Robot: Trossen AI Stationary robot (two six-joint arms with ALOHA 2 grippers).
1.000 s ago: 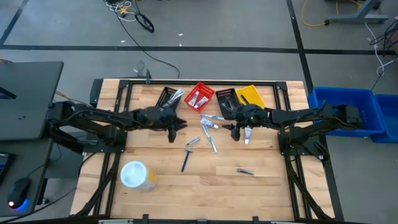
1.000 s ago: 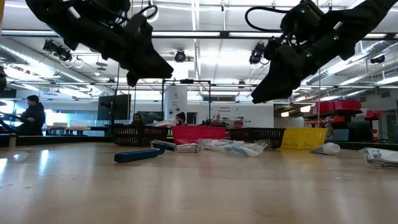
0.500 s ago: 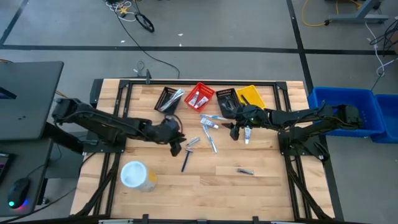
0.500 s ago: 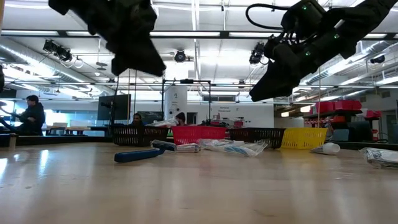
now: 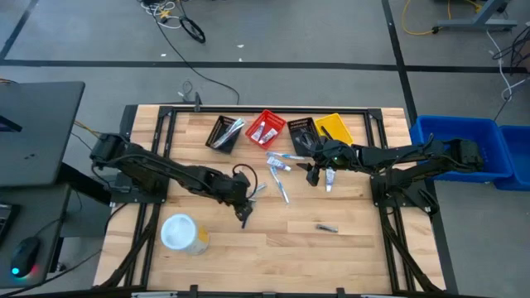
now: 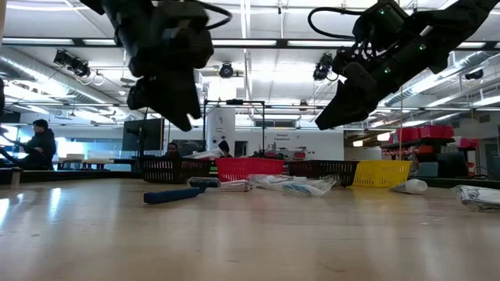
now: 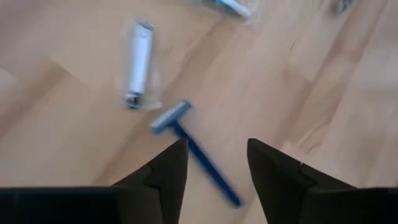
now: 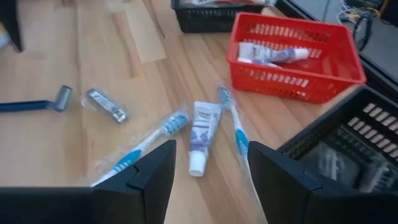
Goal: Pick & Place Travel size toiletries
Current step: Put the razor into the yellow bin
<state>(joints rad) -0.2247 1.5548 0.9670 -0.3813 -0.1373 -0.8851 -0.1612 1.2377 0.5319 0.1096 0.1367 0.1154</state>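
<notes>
Sorted so far: your red basket [image 8: 297, 57] holds two small tubes; the black basket [image 5: 224, 132] holds some items.

Still loose on the counter [image 5: 281, 240]: blue razor [image 7: 193, 148], wrapped tube [image 7: 138, 63], two toothbrushes [image 8: 231, 118], a tube [image 8: 200, 135].

Your left gripper [image 7: 212, 163] hangs open and empty over the razor. Right gripper [image 8: 208, 167] open, empty, above the toothbrushes.

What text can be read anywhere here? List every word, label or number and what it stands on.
None can be read.
Small tube between the toothbrushes: dark print, too blurred to read.
Tubes in the red basket: markings too small to read.
Packet by the razor: no legible print.
Room signs in the low view: too small.
</notes>
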